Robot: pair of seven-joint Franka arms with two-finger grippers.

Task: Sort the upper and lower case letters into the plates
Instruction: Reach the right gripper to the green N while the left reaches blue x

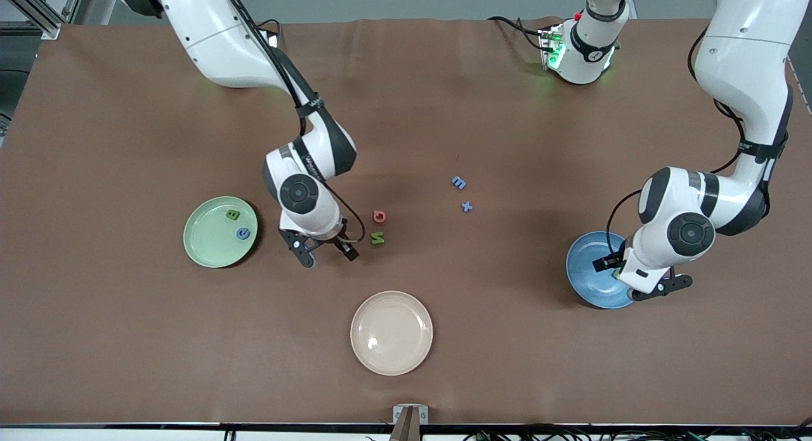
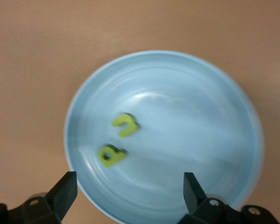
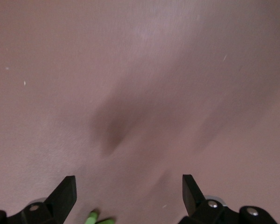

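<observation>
The light green plate [image 1: 209,241] toward the right arm's end holds the green B [image 1: 233,215] and blue C [image 1: 243,233]. My right gripper [image 1: 327,253] is open and empty, low over the table between that plate and the green N [image 1: 377,238]. The red round letter [image 1: 379,216] lies just farther than the N. The N's edge shows in the right wrist view [image 3: 95,217]. Blue m [image 1: 458,183] and blue x [image 1: 467,206] lie mid-table. My left gripper [image 1: 634,276] is open and empty over the blue plate [image 1: 587,263]. The left wrist view shows that plate [image 2: 186,121] holding the green n [image 2: 125,125] and green p [image 2: 111,155].
A cream-beige plate [image 1: 391,332] sits nearer the front camera, mid-table, with nothing in it. The brown table [image 1: 507,352] reaches to its front edge, where a small mount [image 1: 410,419] stands.
</observation>
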